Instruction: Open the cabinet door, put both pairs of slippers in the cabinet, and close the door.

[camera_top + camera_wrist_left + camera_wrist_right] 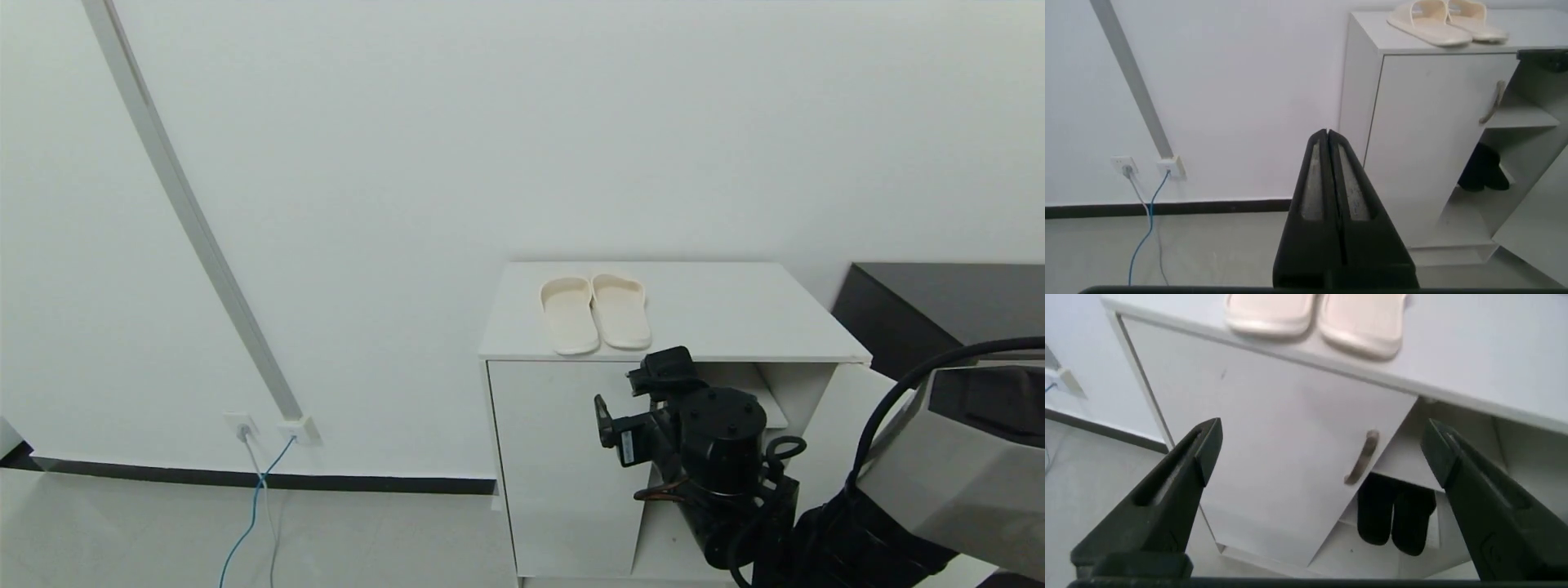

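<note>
One white cabinet (735, 310), two pairs of slippers, two grippers.
A cream pair (595, 313) lies side by side on the cabinet top; a black pair (1396, 513) sits low inside the open half. The right gripper (1321, 433) is spread wide; the left gripper (1328, 140) is pressed together.

Cream slippers (1275, 312) atop cabinet (1274, 441) (black pair (1395, 514) inside)
</note>
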Robot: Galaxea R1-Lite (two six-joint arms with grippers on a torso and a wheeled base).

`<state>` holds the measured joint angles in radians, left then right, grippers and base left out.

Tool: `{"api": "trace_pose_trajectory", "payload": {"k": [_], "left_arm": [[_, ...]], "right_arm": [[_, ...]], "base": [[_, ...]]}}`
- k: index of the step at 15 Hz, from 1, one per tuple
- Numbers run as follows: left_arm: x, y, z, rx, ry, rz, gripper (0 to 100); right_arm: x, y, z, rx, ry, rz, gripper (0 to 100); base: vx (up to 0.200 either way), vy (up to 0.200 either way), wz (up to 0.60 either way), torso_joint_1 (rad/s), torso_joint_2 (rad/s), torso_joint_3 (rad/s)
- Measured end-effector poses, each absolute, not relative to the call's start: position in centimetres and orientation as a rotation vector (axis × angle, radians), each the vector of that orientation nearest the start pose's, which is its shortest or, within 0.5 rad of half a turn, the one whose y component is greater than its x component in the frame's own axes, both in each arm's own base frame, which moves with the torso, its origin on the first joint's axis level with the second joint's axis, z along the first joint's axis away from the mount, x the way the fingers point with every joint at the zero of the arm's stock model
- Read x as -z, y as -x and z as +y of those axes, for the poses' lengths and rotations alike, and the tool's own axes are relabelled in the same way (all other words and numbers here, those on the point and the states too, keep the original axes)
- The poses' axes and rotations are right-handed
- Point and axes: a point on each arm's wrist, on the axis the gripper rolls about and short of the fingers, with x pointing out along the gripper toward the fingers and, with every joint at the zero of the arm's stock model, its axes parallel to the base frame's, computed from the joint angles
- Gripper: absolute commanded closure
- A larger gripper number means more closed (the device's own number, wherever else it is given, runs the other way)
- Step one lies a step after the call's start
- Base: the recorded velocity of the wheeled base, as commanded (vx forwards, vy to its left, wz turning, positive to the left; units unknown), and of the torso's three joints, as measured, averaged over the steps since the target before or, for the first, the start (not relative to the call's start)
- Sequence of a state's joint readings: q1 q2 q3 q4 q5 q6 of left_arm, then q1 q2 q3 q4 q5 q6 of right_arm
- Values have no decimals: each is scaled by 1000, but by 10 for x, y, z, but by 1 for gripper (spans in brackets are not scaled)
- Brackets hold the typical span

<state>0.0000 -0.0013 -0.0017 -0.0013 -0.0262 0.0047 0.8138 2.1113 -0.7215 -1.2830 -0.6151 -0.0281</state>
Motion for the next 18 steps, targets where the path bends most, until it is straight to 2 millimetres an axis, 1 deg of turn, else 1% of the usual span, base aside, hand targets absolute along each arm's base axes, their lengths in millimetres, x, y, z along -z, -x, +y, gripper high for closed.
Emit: {"api": "trace_pose_trajectory", "payload": {"k": [3,5,8,11,13,15,18], "left_arm": [[-76,23,-1,27,-7,-4,100],[-76,23,-1,27,-11,-5,100],[-76,23,-1,27,-14,-3,100],[-76,23,-1,27,-11,-3,100],[-76,23,-1,26,-9,-3,100],[-76,23,-1,26,-7,-3,100],[-76,23,-1,26,-6,-5,100]], "right_arm": [[-90,-258,252,-256,90,69,0],[-95,-265,255,-263,86,66,0],[-108,-279,261,-250,90,109,0],[-123,-290,268,-234,40,188,0],[-132,-295,272,-219,-6,242,0],[-141,-297,274,-215,-35,244,0],[-145,-296,274,-209,-43,233,0]], "base": [[0,0,0,178,-404,-222],[0,0,0,122,-281,-146],[0,0,0,0,0,0],[0,0,0,0,0,0],[0,0,0,0,0,0],[0,0,0,0,0,0],[200,0,0,2,1,2]]}}
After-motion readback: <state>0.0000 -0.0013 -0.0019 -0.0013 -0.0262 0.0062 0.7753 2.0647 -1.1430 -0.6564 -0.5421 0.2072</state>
